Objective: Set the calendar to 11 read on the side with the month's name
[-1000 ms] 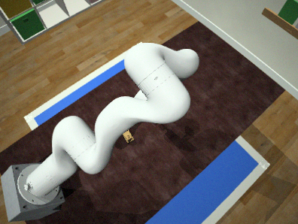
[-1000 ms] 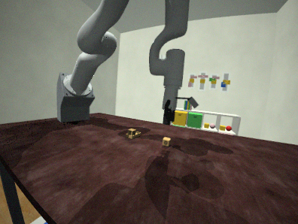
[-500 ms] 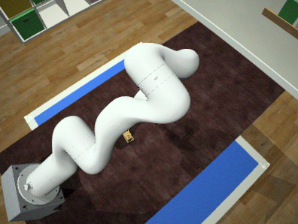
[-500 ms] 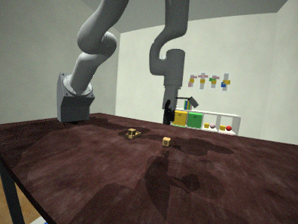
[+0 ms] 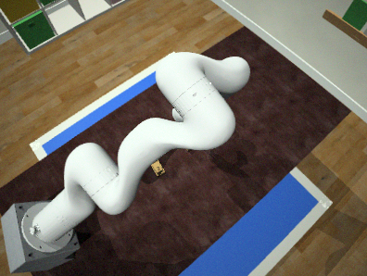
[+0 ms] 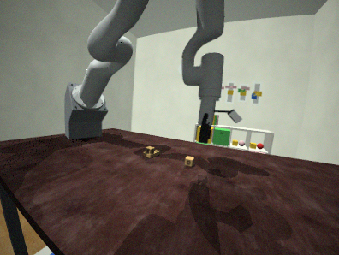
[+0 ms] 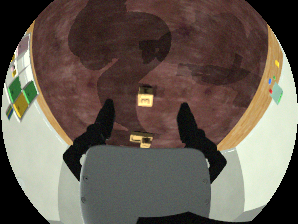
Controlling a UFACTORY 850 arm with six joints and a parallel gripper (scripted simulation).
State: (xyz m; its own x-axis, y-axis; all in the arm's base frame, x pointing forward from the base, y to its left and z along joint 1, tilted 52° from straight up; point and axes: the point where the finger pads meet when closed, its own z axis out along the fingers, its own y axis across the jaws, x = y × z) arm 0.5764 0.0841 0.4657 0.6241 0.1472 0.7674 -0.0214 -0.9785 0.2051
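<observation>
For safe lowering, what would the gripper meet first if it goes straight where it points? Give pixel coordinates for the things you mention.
Probably the lone cube [image 6: 189,162] [image 7: 145,101], ahead between the open jaws, or the tabletop [image 5: 139,222] [image 6: 124,197] [image 7: 220,35] beside it; depth is unclear.

Green bins sit in a white shelf unit beyond the table.
</observation>
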